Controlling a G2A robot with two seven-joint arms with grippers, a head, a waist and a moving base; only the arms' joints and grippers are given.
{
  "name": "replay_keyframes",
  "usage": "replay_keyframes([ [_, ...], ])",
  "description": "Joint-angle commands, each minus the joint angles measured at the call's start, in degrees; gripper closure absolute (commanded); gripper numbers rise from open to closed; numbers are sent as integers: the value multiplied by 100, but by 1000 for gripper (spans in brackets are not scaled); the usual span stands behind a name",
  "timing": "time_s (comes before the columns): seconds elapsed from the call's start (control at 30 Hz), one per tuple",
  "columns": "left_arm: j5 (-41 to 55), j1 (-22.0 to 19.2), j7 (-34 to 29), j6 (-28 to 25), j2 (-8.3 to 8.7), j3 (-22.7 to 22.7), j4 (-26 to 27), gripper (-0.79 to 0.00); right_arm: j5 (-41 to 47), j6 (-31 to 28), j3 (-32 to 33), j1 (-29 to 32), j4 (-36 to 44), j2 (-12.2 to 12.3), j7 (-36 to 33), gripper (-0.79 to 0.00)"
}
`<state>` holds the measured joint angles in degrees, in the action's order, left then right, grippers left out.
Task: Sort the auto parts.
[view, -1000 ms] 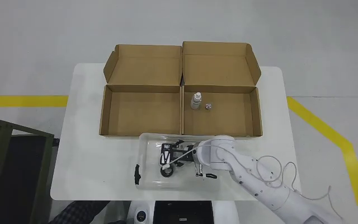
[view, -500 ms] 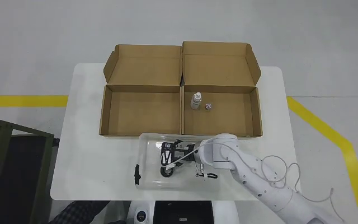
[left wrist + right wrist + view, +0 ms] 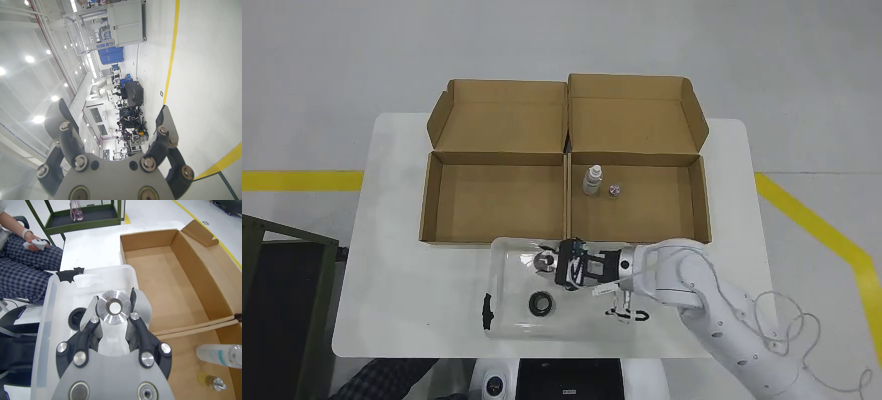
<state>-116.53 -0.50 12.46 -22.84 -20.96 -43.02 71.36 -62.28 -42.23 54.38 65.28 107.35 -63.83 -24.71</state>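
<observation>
- The right gripper (image 3: 114, 297) is closed narrow on a metal disc (image 3: 113, 308), one finger on each side of its rim; the disc has a round hole through its middle and its flat face looks back at the wrist camera.
- In the top view the disc is held up above the far part of the clear tub (image 3: 504, 245), near the tub's far wall; it does not touch the tub floor.
- A black ring (image 3: 540, 303) lies flat on the tub floor, nearer than the disc and just to its left, apart from the fingers.
- The tub stands at the near edge of the white table (image 3: 392, 200); a scrap of black tape (image 3: 486, 311) sits on its left rim.
- Two open cardboard boxes stand side by side just beyond the tub, lids folded back; the left box (image 3: 437, 190) has a bare floor.
- In the right box (image 3: 700, 200) a small bottle (image 3: 592, 180) lies near the far left corner; a small metal piece (image 3: 614, 189) rests just to its right, apart from it.
- The left gripper (image 3: 113, 108) is spread wide with nothing between its fingers; it faces the workshop floor and hall, away from the table.
</observation>
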Motion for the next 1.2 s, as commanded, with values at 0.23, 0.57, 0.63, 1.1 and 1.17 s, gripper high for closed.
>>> replay_keyframes([
  [0.23,0,0,0,0,0,0,0,-785,915,-180,829,455,54,148,412,0],
  [0.57,0,0,0,0,0,0,0,-785,1660,-391,1409,730,127,256,556,0],
  [0.63,0,0,0,0,0,0,0,-785,1739,-379,1434,752,121,266,512,0],
  [1.1,0,0,0,0,0,0,0,-785,1771,-370,1453,747,118,271,495,0],
  [1.17,0,0,0,0,0,0,0,-785,1771,-370,1453,747,118,271,495,0],
])
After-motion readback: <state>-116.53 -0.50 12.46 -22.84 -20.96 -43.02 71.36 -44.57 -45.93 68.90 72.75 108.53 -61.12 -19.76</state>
